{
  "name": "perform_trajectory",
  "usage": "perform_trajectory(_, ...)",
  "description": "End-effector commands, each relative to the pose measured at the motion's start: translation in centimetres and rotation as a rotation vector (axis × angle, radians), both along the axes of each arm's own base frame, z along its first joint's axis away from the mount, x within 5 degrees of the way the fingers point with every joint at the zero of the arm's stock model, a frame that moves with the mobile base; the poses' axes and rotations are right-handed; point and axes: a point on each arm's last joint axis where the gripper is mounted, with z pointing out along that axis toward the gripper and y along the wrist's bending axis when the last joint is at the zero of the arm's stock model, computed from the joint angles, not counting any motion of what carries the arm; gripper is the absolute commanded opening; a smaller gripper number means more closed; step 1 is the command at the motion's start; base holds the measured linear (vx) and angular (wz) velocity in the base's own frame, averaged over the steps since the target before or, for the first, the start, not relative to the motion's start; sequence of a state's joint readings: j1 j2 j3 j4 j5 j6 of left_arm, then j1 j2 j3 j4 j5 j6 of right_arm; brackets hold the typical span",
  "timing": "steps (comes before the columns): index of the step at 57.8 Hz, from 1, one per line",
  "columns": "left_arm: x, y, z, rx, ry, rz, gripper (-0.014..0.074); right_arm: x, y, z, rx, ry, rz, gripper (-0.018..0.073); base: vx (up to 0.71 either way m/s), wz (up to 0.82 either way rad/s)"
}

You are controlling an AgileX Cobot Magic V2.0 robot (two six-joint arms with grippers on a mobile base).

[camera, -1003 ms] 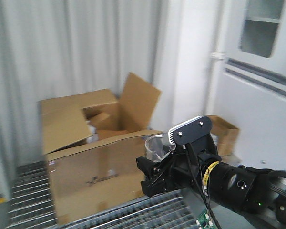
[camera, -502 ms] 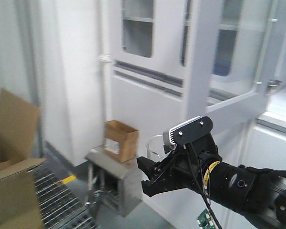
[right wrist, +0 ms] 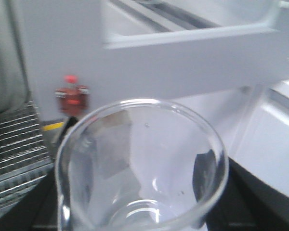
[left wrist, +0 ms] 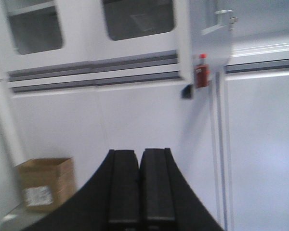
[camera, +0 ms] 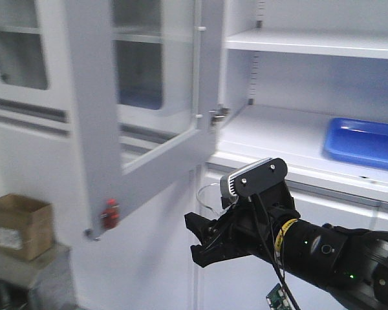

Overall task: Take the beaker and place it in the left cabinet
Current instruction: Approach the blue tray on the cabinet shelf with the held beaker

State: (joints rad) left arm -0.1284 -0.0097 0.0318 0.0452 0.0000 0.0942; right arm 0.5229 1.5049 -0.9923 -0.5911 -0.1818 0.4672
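Observation:
My right gripper (camera: 205, 234) is shut on the small clear glass beaker (camera: 209, 196) and holds it upright in the air. In the right wrist view the beaker (right wrist: 143, 159) fills the lower middle of the frame, with a dark finger on each side of it. The pale cabinet (camera: 291, 129) stands ahead and to the right, and its glass-paned door (camera: 149, 97) is swung open to the left. The beaker sits below the shelf's front edge, near the door's hinge side. My left gripper (left wrist: 139, 185) is shut and empty, and it faces the cabinet's lower panels.
A blue tray (camera: 365, 143) lies on the right of the cabinet's lower shelf. A red latch (camera: 108, 213) sits on the open door's bottom corner. A small cardboard box (camera: 18, 223) stands low at the left. Metal grating (right wrist: 14, 144) shows at the left of the right wrist view.
The view has swung from the large cardboard box, past closed cabinet doors, to the open cabinet. My right gripper keeps the same pose with the beaker held in it.

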Motion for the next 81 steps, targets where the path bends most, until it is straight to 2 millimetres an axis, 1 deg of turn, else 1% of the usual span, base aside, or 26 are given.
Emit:
perform_trajectory(1,-0.15,-0.01,0.25,-0.015,-0.076,-0.004,0.0001,-0.40,-0.04,2.80,0.082,-0.098,0.028,-0.0008,0.17,-0.64)
perform_trajectory(25,-0.15,-0.01,0.25,-0.015,-0.076,-0.004,0.0001,-0.40,-0.04,2.80,0.082,-0.098,0.028,-0.0008,0.18,-0.67)
perform_trajectory(38,-0.15,-0.01,0.25,-0.015,-0.076,-0.004,0.0001,-0.40,-0.04,2.80,0.082,-0.098,0.028,-0.0008,0.18,-0.49)
perform_trajectory(81,-0.15,-0.01,0.25,-0.015,-0.076,-0.004,0.0001,-0.40,-0.04,2.80,0.082,-0.098,0.028,-0.0008,0.20,-0.18)
